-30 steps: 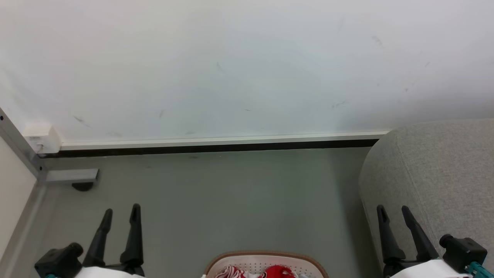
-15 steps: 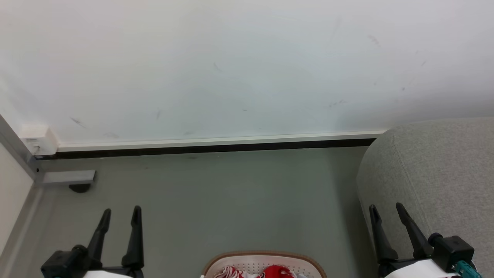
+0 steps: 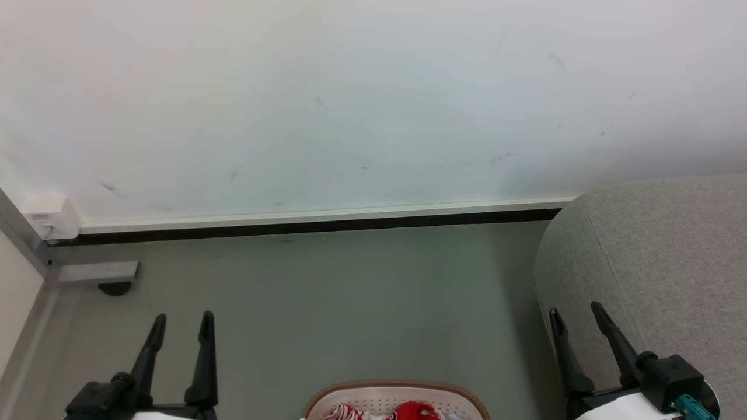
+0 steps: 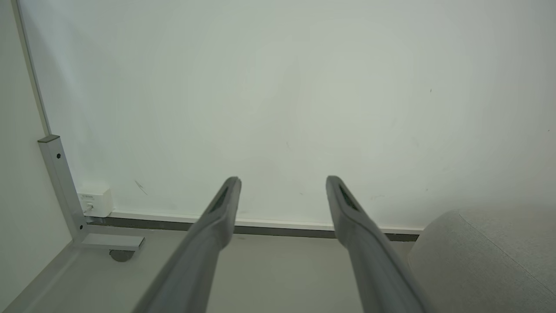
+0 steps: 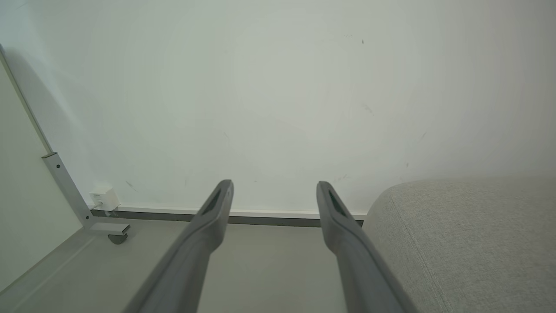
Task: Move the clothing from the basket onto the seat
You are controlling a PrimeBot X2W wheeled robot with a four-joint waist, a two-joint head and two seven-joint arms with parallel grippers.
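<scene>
At the bottom middle of the head view only the far rim of the white, brown-rimmed basket (image 3: 397, 388) shows, with red and white clothing (image 3: 417, 411) inside it. The grey seat (image 3: 659, 262) fills the right side and also appears in the left wrist view (image 4: 486, 261) and the right wrist view (image 5: 469, 239). My left gripper (image 3: 182, 319) stands open at the lower left, left of the basket, holding nothing. My right gripper (image 3: 576, 308) stands open at the lower right, in front of the seat's rounded edge, and is likewise empty. Both point toward the wall.
A white wall (image 3: 350, 105) with a dark baseboard (image 3: 303, 224) closes the far side of the grey floor (image 3: 327, 303). At the left stand a metal frame foot with a caster (image 3: 99, 274) and a small white wall box (image 3: 49, 216).
The whole head view has shifted slightly left, so the camera moved. Against the seat, my right gripper shows a little further left and higher. Both grippers stay open.
</scene>
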